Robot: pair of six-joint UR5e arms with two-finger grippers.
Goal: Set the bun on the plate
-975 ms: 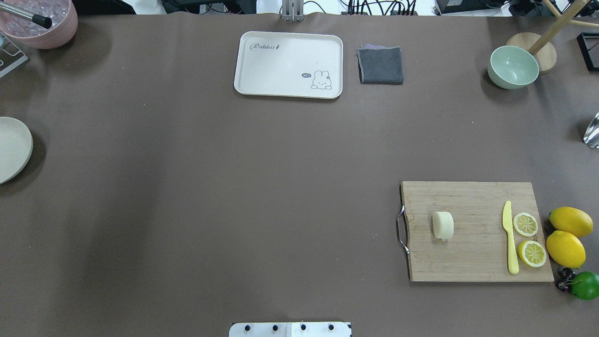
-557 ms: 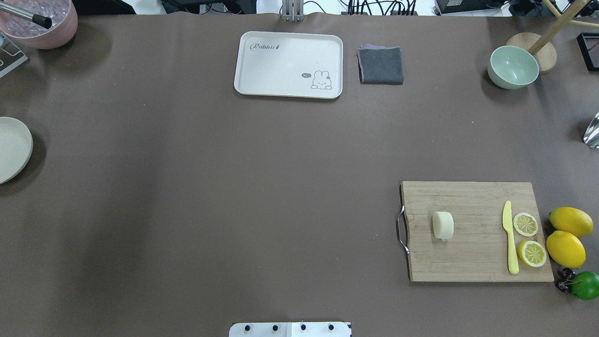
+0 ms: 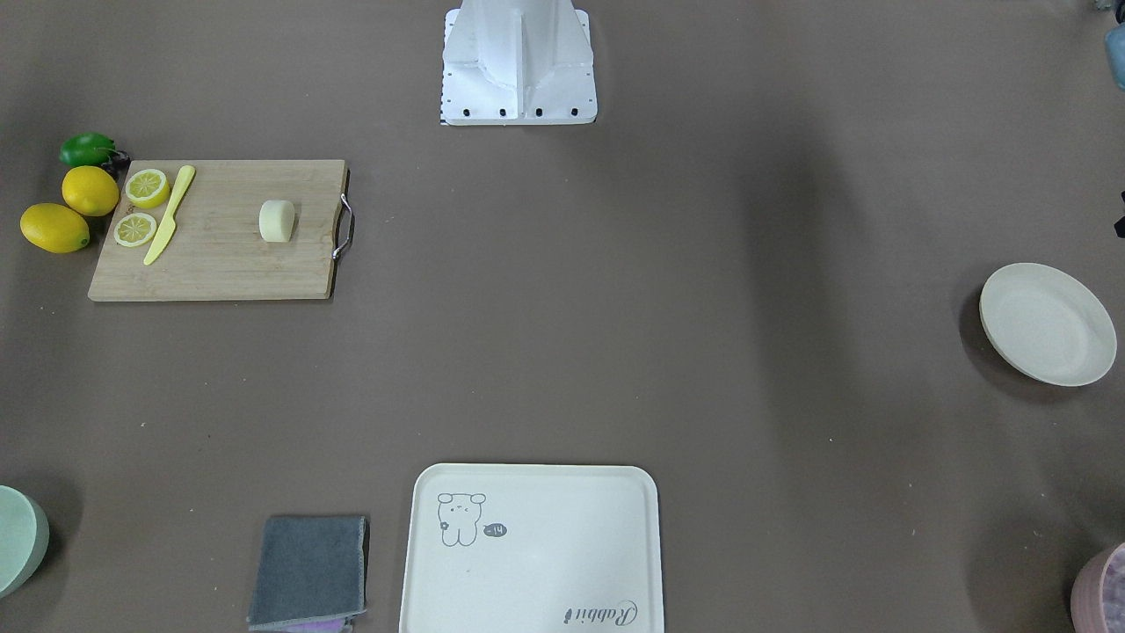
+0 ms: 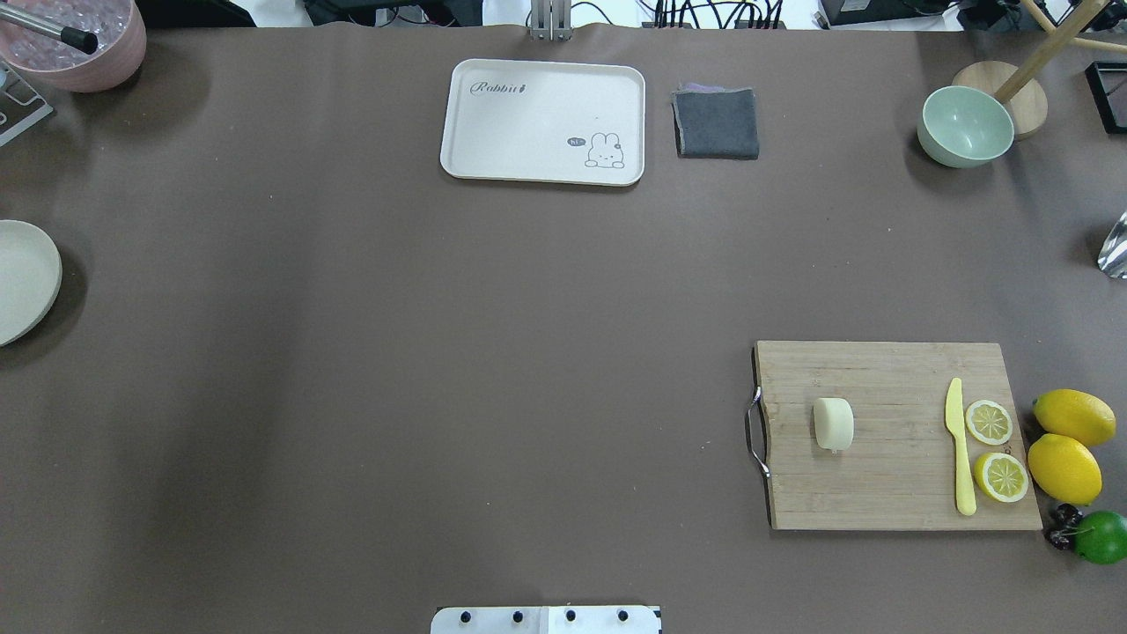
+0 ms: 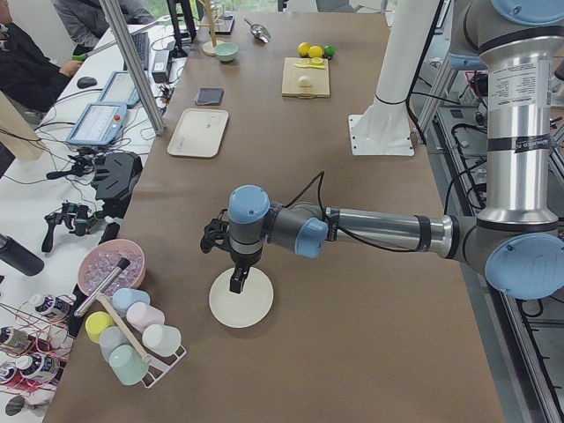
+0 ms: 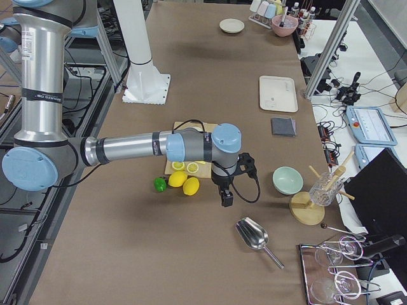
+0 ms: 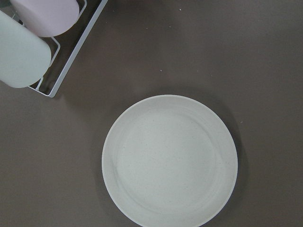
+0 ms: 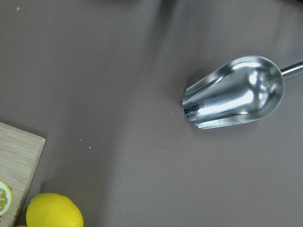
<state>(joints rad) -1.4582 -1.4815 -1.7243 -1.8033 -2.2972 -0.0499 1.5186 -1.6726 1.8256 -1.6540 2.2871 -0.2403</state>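
Note:
The pale cream bun [image 4: 833, 423] lies on a wooden cutting board [image 4: 880, 493] at the table's right, also seen as bun [image 3: 276, 221]. The round cream-white plate [image 4: 22, 280] sits empty at the table's far left edge, and the left wrist view looks straight down on this plate [image 7: 169, 160]. In the exterior left view my left gripper [image 5: 238, 282] hangs just above the plate [image 5: 251, 308]; I cannot tell if it is open or shut. My right gripper [image 6: 226, 198] hovers over bare table beyond the lemons, near a metal scoop; its state cannot be told either.
On the board lie a yellow knife [image 4: 958, 445] and two lemon slices [image 4: 989, 422]. Whole lemons [image 4: 1065, 467] and a lime [image 4: 1101, 537] sit to its right. A rabbit tray [image 4: 543, 121], grey cloth [image 4: 717, 123], green bowl [image 4: 965, 126] and pink bowl [image 4: 84, 48] line the far side. A scoop [image 8: 234, 92] and cup rack [image 7: 71, 52] are close by.

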